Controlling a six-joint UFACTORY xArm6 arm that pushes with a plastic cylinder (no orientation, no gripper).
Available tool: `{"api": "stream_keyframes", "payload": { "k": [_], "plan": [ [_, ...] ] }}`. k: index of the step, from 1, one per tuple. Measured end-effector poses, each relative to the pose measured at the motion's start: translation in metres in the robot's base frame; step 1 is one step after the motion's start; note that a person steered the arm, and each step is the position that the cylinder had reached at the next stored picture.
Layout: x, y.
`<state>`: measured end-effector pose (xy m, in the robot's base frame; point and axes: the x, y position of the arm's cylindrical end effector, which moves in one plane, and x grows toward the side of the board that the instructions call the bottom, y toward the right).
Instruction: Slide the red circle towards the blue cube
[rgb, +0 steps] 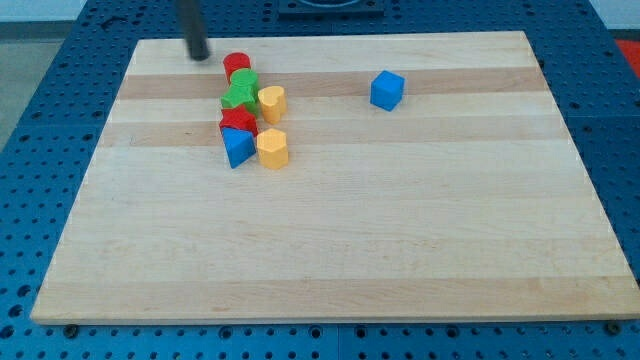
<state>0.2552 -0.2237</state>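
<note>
The red circle (236, 65) sits near the view's top left, at the top of a cluster of blocks. The blue cube (386, 89) stands alone to the view's right of the cluster. My tip (199, 55) is at the board's top left, just left of the red circle and a small gap away from it. The rod rises out of the view's top.
Below the red circle lie a green star-shaped block (240, 93), a yellow heart-shaped block (272, 101), a red block (238, 122), a blue triangular block (237, 147) and a yellow hexagonal block (272, 148). The wooden board (340, 240) rests on a blue perforated table.
</note>
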Motion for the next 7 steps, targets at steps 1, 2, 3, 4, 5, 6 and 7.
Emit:
{"api": "stream_keyframes", "payload": {
  "k": [1, 2, 3, 4, 5, 6, 7],
  "plan": [
    [0.027, 0.019],
    [-0.018, 0.060],
    [-0.017, 0.091],
    [-0.016, 0.071],
    [-0.015, 0.043],
    [0.014, 0.054],
    [0.014, 0.068]
  ]
}}
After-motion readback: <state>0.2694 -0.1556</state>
